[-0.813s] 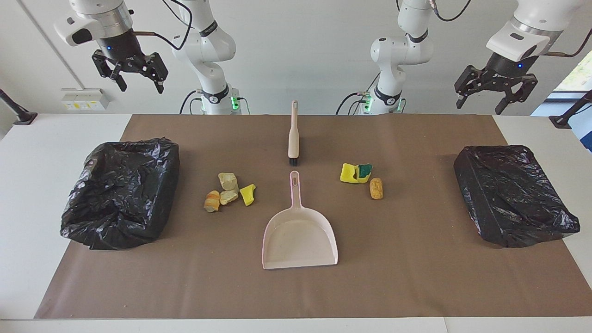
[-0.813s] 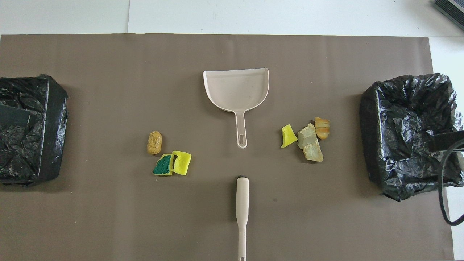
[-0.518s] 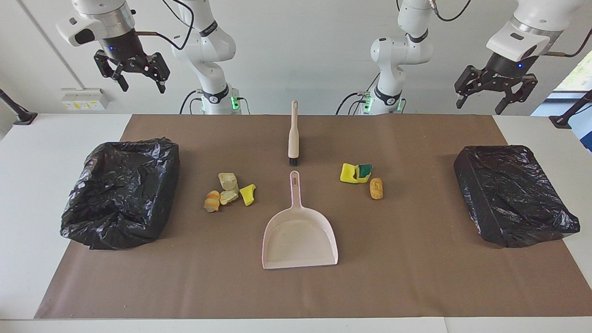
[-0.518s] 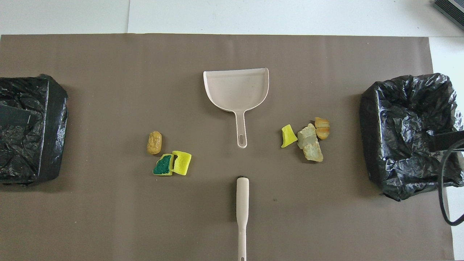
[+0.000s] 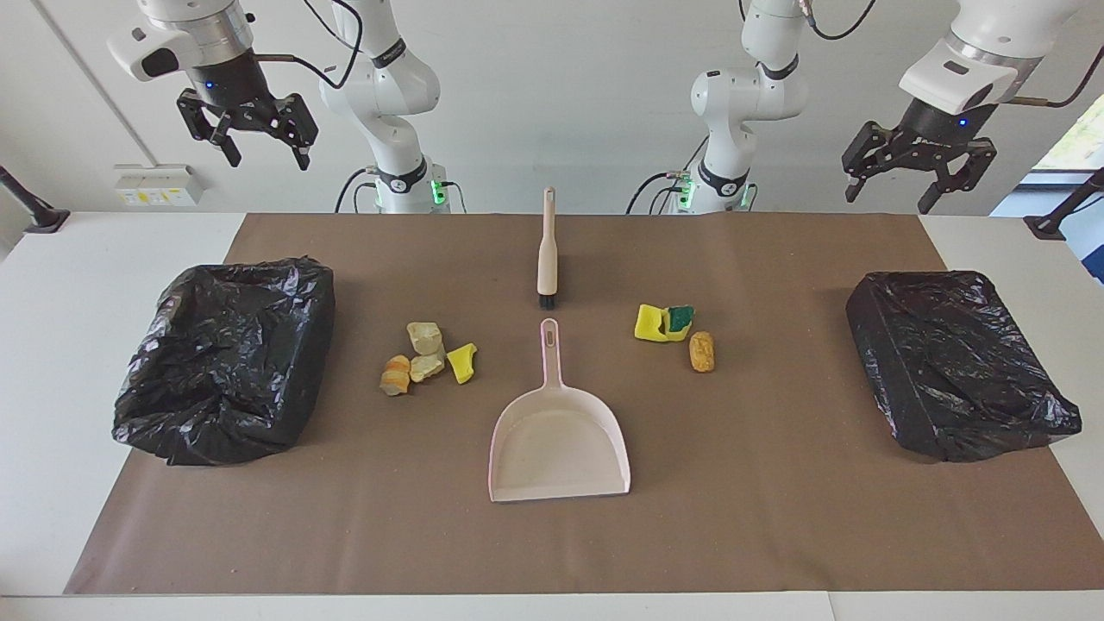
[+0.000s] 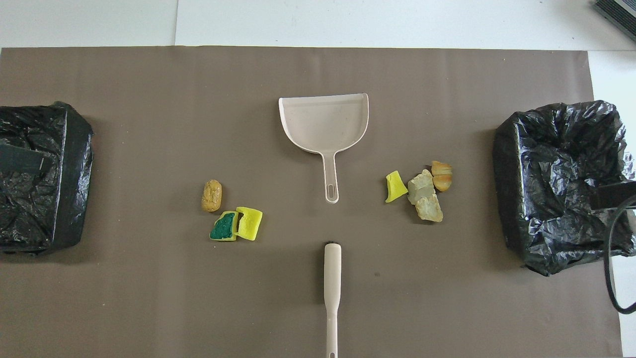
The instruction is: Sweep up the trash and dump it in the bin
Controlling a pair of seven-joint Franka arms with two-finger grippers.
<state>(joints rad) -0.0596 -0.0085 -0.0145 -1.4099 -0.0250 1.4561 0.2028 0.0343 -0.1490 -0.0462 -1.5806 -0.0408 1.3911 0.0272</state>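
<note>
The trash lies in two clusters on the brown mat. Tan and orange chunks with a yellow piece (image 5: 427, 355) (image 6: 421, 191) are toward the right arm's end. A green-topped sponge, a yellow piece and a brown chunk (image 5: 674, 328) (image 6: 231, 219) are toward the left arm's end. One black-lined bin (image 5: 224, 362) (image 6: 561, 184) stands at the right arm's end, another (image 5: 957, 362) (image 6: 39, 174) at the left arm's end. High up over the two bins, my right gripper (image 5: 267, 159) and left gripper (image 5: 888, 198) both hang open and empty.
A pale pink dustpan (image 5: 559, 440) (image 6: 325, 124) lies mid-mat, handle pointing at the robots. A cream hand brush (image 5: 547, 250) (image 6: 332, 283) lies nearer to the robots, in line with that handle. White table shows around the mat (image 5: 776, 517).
Both grippers have hardly moved, staying open. Nothing on the mat has moved.
</note>
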